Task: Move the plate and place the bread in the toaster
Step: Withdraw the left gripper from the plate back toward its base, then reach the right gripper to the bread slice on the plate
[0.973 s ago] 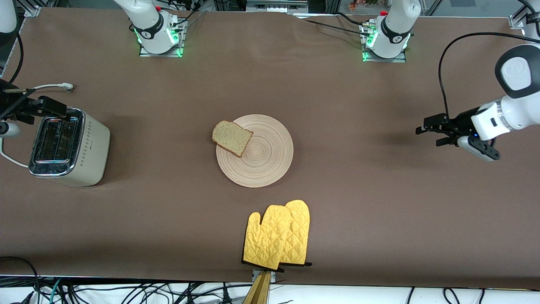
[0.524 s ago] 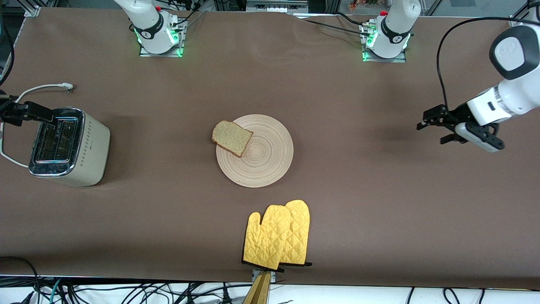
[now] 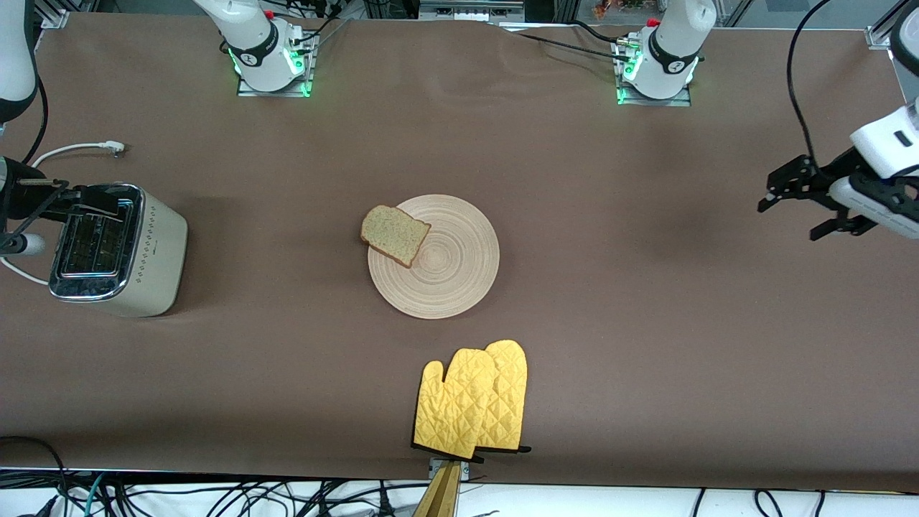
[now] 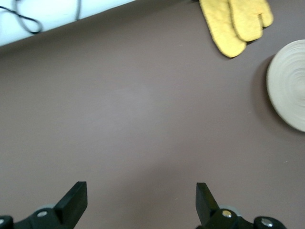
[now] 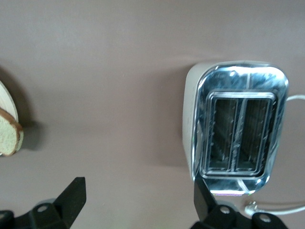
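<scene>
I see the bread slice [image 3: 395, 235] overhanging the wooden plate [image 3: 445, 276] – left end effector [image 3: 798, 205] over bare surface [image 3: 610, 323], right end effector [image 3: 75, 208] above the toaster [image 3: 122, 251] (both wide open, empty).

front: high, faces the arm bases, whole surface [image 3: 646, 323] | left wrist: looks down, shares plate [image 4: 290, 90], mitts [image 4: 236, 21] | right wrist: looks down on toaster [image 5: 236, 129], shares bread [image 5: 8, 138]

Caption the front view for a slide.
Bread overhangs the plate mid-table, mitts nearer the camera, toaster at the right arm's end.
</scene>
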Available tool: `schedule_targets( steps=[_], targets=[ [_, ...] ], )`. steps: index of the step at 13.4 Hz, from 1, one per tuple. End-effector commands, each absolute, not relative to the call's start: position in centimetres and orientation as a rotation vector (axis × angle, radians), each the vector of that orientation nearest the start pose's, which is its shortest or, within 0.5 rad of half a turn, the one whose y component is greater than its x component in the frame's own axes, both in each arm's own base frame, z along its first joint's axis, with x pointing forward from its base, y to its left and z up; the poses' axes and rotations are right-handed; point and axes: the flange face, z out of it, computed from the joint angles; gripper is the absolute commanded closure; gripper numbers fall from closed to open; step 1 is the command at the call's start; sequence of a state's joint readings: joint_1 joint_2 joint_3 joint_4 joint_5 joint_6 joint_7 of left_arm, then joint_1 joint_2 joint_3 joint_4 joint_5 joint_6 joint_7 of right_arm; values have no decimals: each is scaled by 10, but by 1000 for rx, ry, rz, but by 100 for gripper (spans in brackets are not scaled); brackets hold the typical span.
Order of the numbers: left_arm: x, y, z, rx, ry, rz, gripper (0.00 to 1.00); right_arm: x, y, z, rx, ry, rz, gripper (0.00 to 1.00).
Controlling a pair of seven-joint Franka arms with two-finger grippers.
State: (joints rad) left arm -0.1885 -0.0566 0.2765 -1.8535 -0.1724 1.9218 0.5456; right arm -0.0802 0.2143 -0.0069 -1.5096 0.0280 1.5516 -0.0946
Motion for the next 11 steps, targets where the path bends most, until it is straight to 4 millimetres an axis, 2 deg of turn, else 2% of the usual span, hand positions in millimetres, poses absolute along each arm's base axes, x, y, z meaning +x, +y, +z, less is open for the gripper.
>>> schedule_targets(
  steps=[1, 2, 4, 7, 8, 9, 11],
  targets=[
    [554, 38, 591, -3148, 483, -188, 0, 594, -37, 499, -2961, 291, 385, 0],
    [552, 36, 602, -3140, 403, -157, 0, 590, -31, 485, -2904, 385, 437, 0],
    [548, 35, 617, -3153, 274, -131, 0, 585, -13, 459, -2891, 384, 481, 0],
    [546, 37, 620, -3168, 161, -91, 0, 576, 20, 414, -2899, 385, 483, 0],
    [548, 39, 619, -3169, 108, -86, 0, 575, 36, 401, -2895, 493, 482, 0],
    [548, 41, 619, -3171, 69, -76, 0, 571, 62, 391, -2894, 570, 486, 0],
    [544, 40, 614, -3176, 43, -10, 0, 561, 102, 369, -2892, 663, 466, 0]
  ],
)
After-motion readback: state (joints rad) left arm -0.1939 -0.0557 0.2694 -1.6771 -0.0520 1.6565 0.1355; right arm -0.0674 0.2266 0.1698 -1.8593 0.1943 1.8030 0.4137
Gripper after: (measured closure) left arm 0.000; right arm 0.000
